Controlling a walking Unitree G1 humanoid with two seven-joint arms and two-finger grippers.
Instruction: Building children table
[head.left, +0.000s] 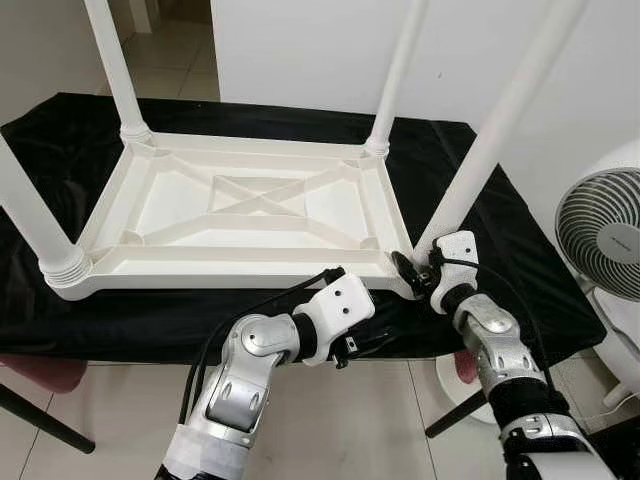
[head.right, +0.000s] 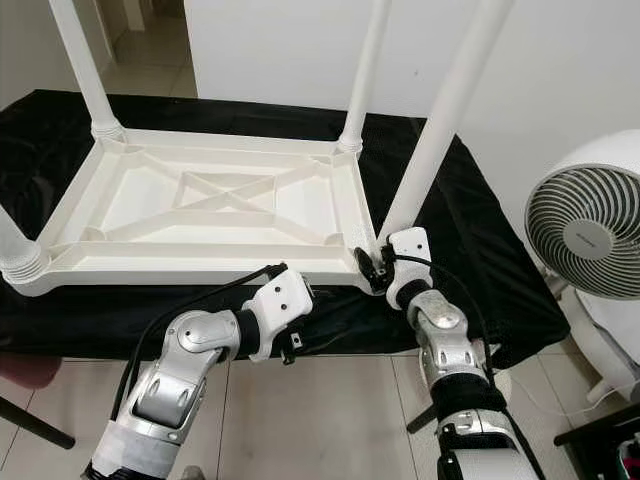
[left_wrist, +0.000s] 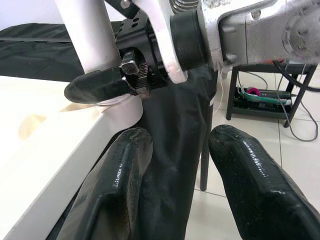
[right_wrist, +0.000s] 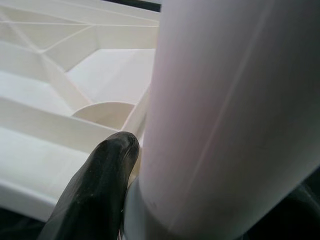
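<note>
A white plastic children's table lies upside down on a black cloth, with its legs pointing up. My right gripper is shut on the base of the near right leg, where the leg meets the table's corner. In the right wrist view one black finger presses against the leg; the other finger is hidden behind it. My left gripper hangs open just below the table's front edge, close to that same corner, with only cloth between its fingers.
A white fan stands on the floor to the right. A dark chair leg and a pinkish seat sit at the lower left. A low rack with cables stands on the tiled floor at the lower right.
</note>
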